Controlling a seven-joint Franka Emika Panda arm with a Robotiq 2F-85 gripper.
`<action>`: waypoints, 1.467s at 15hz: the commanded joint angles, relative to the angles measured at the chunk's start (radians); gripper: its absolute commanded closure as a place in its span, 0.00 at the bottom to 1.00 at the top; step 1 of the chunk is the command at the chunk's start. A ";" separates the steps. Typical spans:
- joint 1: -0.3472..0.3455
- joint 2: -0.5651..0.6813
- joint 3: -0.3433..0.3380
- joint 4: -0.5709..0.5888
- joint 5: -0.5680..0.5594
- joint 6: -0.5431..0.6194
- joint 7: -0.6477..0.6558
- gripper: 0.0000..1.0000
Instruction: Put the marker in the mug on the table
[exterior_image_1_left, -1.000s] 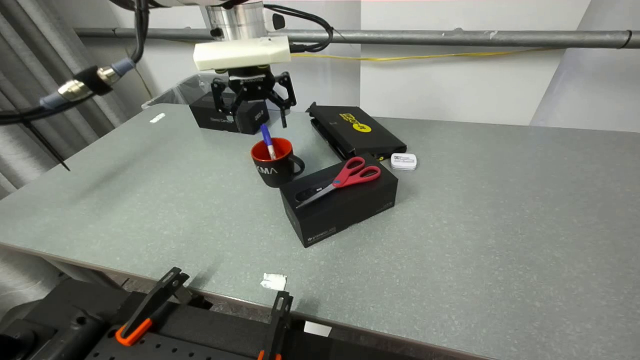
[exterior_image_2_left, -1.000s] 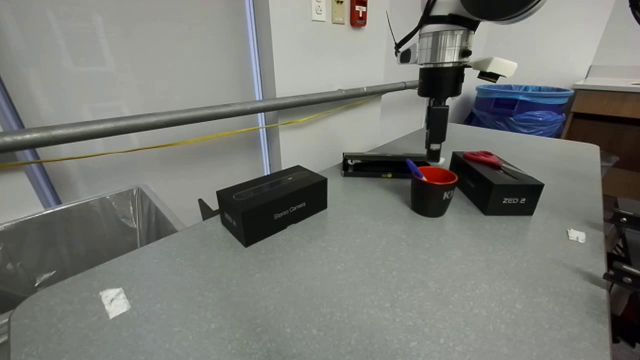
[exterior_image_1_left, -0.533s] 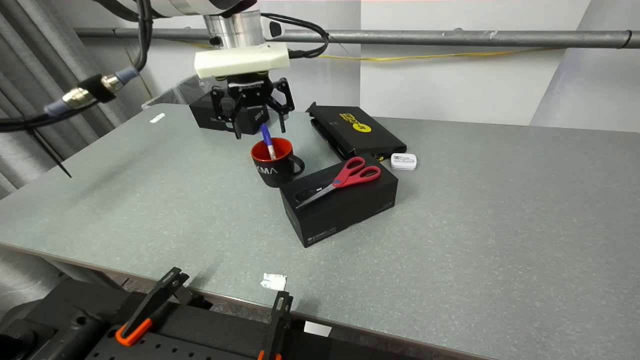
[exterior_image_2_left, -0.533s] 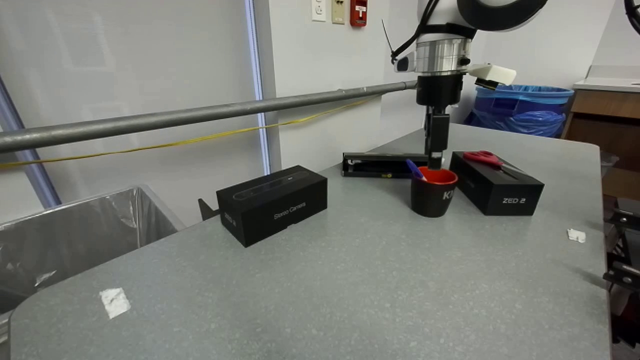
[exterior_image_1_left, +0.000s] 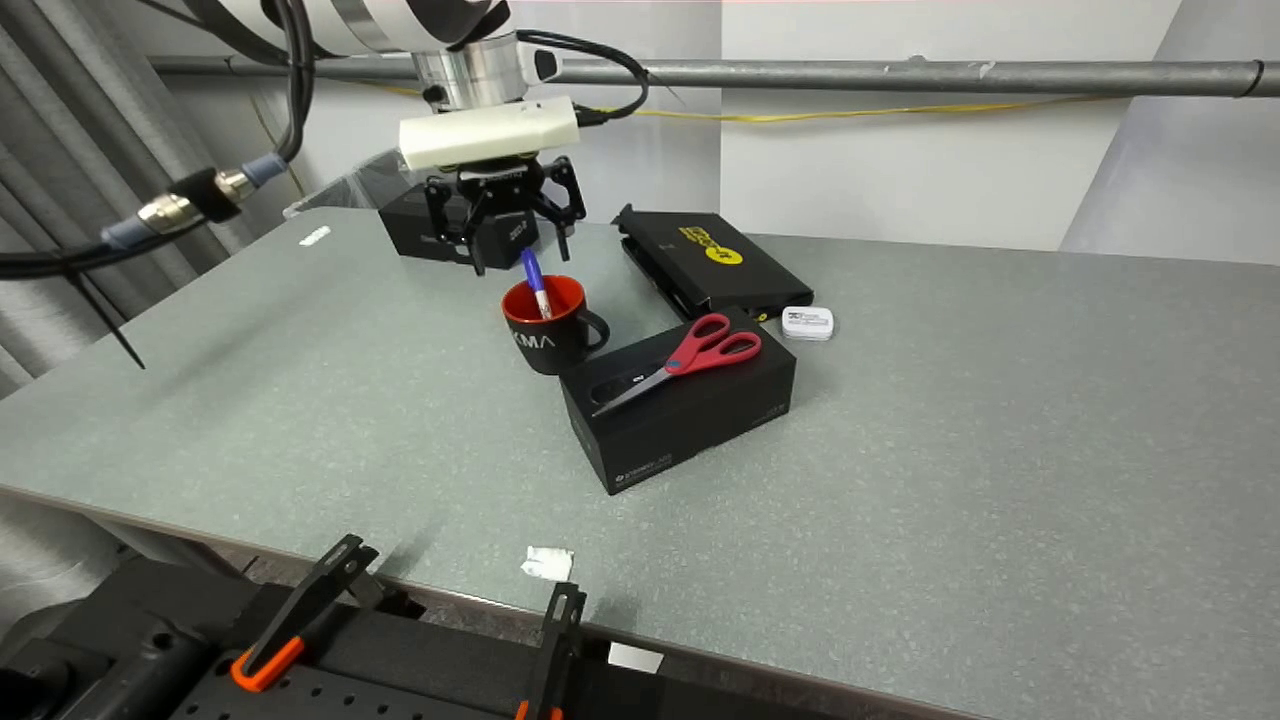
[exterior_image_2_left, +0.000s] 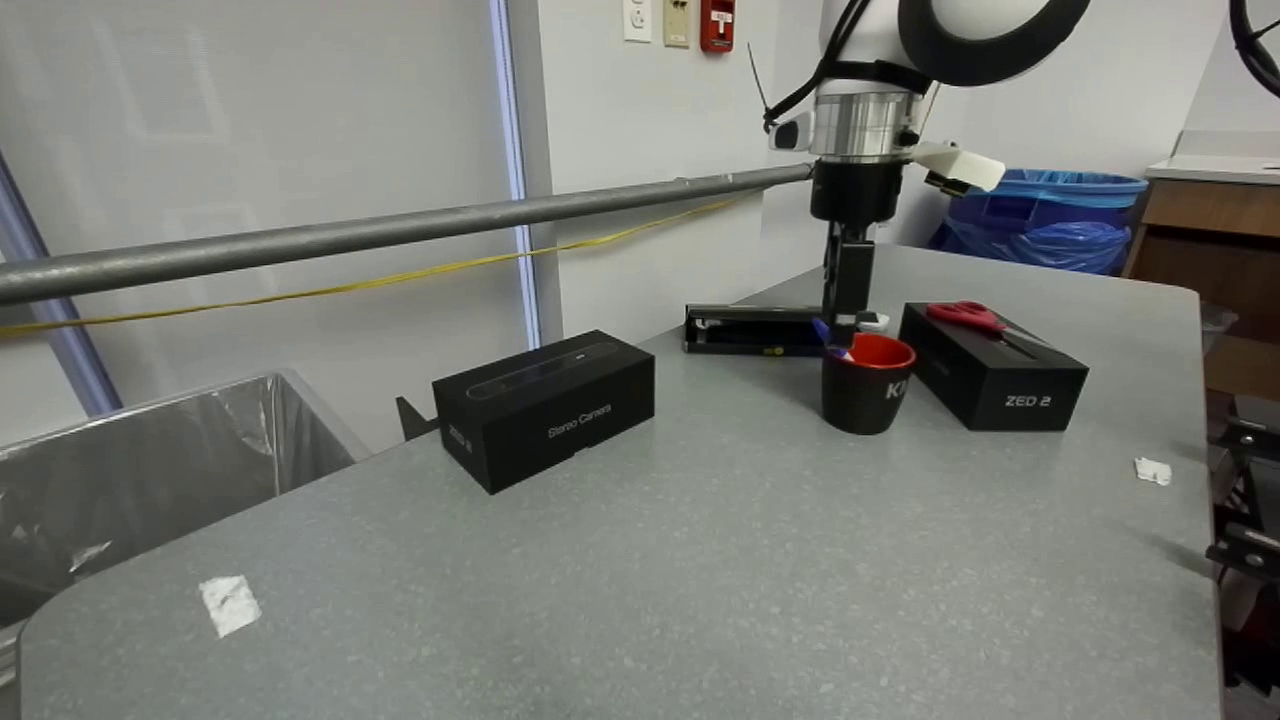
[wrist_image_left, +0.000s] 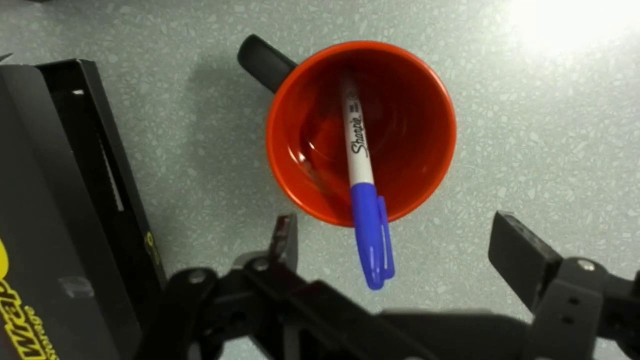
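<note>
End effector (wrist_image_left: 393, 225) spread: its two fingers (wrist_image_left: 521, 255) stand well apart and point downward. The marker (wrist_image_left: 357, 145), white-barrelled with a blue cap, leans inside the mug (wrist_image_left: 430, 150) below the end effector; its capped end projects over the rim and, in the wrist view, shows between the fingers with a gap on either side. The mug, black outside and red within, stands upright on the desk (exterior_image_1_left: 960, 480), its handle (wrist_image_left: 265, 62) slanting away from the end effector in the wrist view. Just beside the mug, lower and to the right of the end effector in an exterior view, lies a black box (exterior_image_1_left: 690, 420); red-handled scissors (exterior_image_1_left: 678, 362) rest on its top. Rightward of the end effector lies a flat black carton (exterior_image_1_left: 745, 275) with yellow print; a small white case (exterior_image_1_left: 807, 323) is farther out on that side. A second black box (exterior_image_2_left: 550, 410) stands well to the left of the end effector in an exterior view.
</note>
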 joint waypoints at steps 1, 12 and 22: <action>-0.007 0.044 0.015 0.044 -0.009 0.019 -0.023 0.07; -0.010 0.020 0.018 0.031 -0.017 0.021 -0.017 1.00; 0.012 -0.332 0.054 -0.178 0.017 0.035 -0.035 0.96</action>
